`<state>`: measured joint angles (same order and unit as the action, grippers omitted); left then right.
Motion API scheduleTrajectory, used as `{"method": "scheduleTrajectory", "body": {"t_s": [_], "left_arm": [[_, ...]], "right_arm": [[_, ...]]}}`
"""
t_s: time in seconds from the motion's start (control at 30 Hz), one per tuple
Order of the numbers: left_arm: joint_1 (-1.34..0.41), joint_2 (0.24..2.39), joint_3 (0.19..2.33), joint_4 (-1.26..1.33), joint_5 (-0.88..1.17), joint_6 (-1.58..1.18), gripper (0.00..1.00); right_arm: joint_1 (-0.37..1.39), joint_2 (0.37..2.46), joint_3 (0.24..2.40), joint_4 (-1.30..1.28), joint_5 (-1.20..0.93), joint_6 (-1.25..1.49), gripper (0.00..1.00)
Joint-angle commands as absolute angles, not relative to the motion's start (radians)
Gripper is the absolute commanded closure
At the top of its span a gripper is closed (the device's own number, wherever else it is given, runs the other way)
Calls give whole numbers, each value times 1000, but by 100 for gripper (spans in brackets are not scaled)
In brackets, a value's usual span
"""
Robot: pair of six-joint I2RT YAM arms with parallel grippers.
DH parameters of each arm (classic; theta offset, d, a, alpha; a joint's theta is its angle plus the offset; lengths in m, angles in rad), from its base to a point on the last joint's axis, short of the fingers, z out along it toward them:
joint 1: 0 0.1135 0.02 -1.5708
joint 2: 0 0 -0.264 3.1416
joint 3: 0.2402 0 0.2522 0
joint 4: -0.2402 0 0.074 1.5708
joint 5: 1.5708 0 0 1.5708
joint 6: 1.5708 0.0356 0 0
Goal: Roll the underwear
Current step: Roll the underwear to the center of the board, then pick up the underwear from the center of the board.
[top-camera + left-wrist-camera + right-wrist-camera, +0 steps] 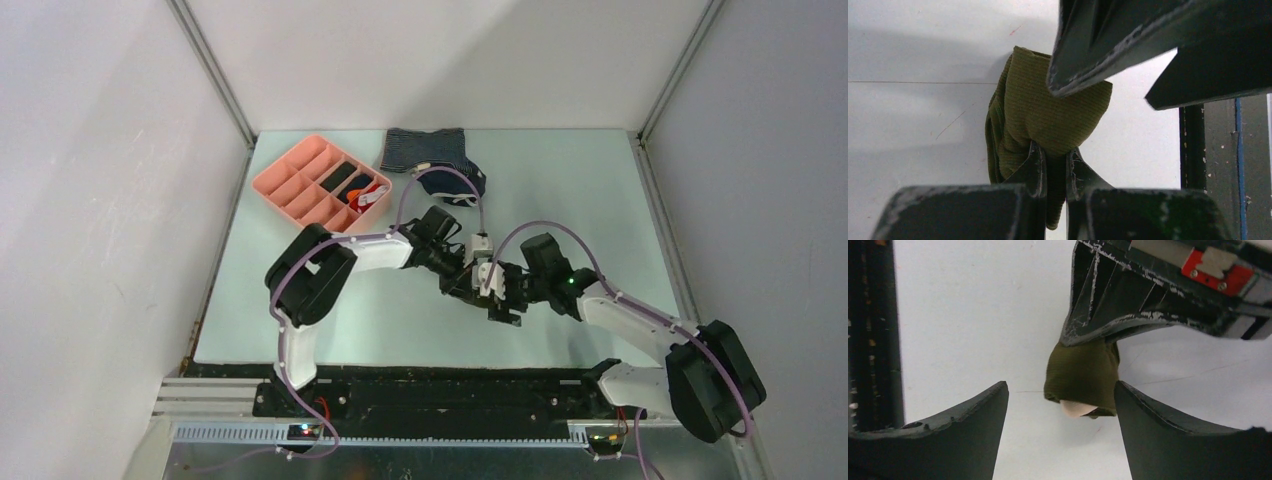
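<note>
The left gripper (1053,157) pinches the lower part of the bunched olive-green underwear (1048,112), its two jaws nearly together with cloth between them. The bundle stands above the white table (923,50). The right gripper (1100,97) reaches in from above with its jaws spread, one crossing the top of the cloth.

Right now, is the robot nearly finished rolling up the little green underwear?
Nearly, it seems. Done: the underwear is already bunched into a small fat bundle, not spread flat. In hand: the left tool is shut on one end of it, while the right tool stands open, a finger on each side. Left, probably: finish the roll tidily and let go.
</note>
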<state>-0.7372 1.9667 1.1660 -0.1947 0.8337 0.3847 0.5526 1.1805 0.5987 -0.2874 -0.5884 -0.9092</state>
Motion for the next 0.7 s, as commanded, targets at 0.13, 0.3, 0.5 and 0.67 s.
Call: {"method": "scheduleTrajectory", "body": {"t_s": [0.13, 0.3, 0.5, 0.67], "left_arm": [[-718, 2044, 1140, -513, 770, 362, 100], [-700, 2041, 1150, -497, 791, 335, 86], [-647, 1951, 1067, -339, 827, 249, 63], [-592, 1902, 1056, -279, 827, 153, 48]], "right_arm": [[640, 1247, 551, -108, -481, -1059, 19], [691, 1296, 476, 30, -372, -1103, 30], [686, 1356, 515, 52, -333, -1057, 74], [646, 1388, 615, -93, -419, -981, 100]]}}
